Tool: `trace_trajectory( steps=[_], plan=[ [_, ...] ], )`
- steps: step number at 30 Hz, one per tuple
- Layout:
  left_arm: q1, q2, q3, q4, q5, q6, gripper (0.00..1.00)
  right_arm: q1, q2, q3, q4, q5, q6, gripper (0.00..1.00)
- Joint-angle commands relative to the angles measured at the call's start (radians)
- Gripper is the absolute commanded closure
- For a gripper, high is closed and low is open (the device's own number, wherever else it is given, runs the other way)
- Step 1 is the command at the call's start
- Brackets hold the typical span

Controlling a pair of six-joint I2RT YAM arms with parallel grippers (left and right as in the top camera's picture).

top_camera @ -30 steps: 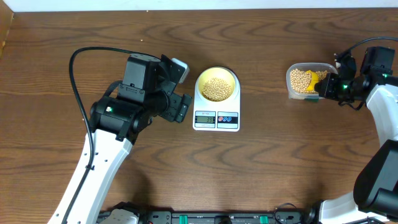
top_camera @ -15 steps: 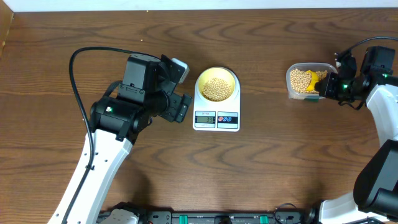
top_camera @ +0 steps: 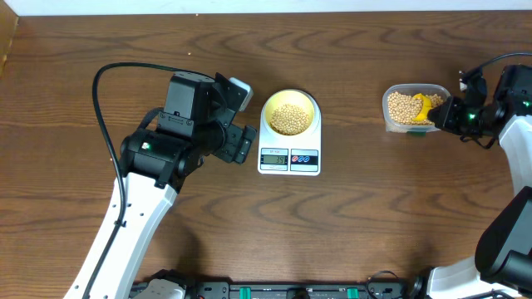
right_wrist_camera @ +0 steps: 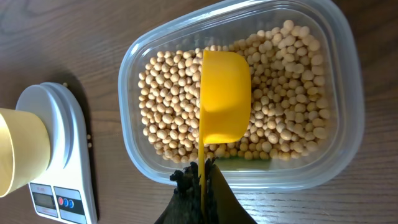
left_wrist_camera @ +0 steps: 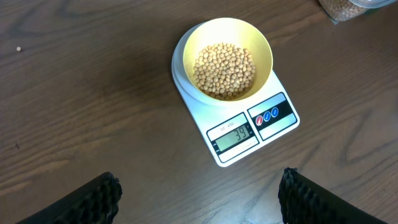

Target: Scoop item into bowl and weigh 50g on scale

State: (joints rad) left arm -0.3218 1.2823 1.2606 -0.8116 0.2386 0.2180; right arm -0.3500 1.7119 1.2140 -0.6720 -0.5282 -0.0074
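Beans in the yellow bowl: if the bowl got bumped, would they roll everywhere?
Probably. The beans look small, round and smooth, so spilled ones would likely roll across the flat table; one stray bean lies far off. They sit loose, not clumped, so they'd likely pour out fast. They lie below the rim of the bowl, so a gentle bump may spill none.

This looks like a robotics lab bench, not a home kitchen. A left arm (top_camera: 140,212) and a right arm (top_camera: 517,137), white with black joints, work at a dark wood-grain table (top_camera: 374,216). A loose black cable (top_camera: 98,108) loops over it, and black fittings (top_camera: 291,291) line the near edge. The kitchen ware is sparse: a white scale (top_camera: 288,159), a bowl (top_camera: 266,112) of beans (top_camera: 288,118), a clear tub (top_camera: 416,85) and a yellow scoop (top_camera: 422,105).
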Motion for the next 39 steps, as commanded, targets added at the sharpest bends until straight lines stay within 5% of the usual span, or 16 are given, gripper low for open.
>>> trace_trajectory(
  steps=[1,39],
  plan=[
    [0.004,0.003,0.0,-0.003,0.012,0.013,0.16,-0.01,0.009,-0.007,0.003,-0.032,0.011,0.99],
    [0.004,0.003,0.0,-0.003,0.012,0.013,0.17,-0.149,0.009,-0.007,0.029,-0.425,0.055,0.99]
  ],
)
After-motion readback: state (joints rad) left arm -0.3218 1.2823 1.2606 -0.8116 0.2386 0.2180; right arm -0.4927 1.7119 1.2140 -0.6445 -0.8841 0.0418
